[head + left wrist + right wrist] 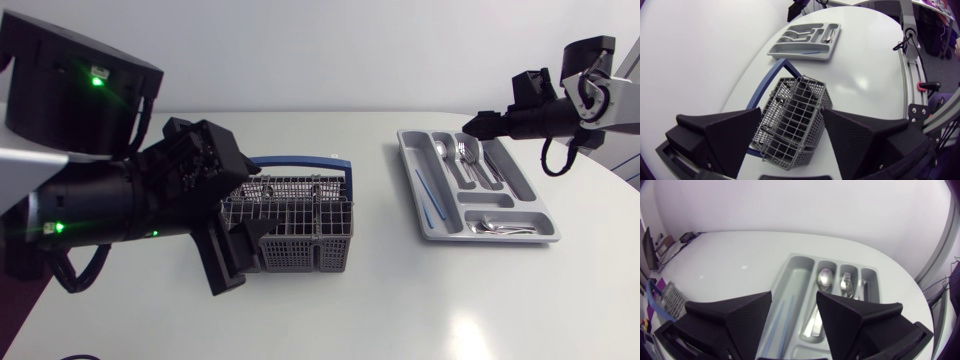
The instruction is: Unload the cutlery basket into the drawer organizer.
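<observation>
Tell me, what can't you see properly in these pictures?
- Head view: the left arm covers the cutlery basket's left end.
- Left wrist view: the basket's inside is too dark behind its mesh to tell whether cutlery remains.
- Right wrist view: the right pincer hides the drawer organizer's near end.
- Head view: the thin blue items in the organizer's long compartment are too small to name.

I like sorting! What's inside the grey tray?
The grey plastic drawer organizer holds a silver spoon, silver forks, two blue sticks and small silver cutlery crosswise. The black right hand covers its far edge.
</observation>
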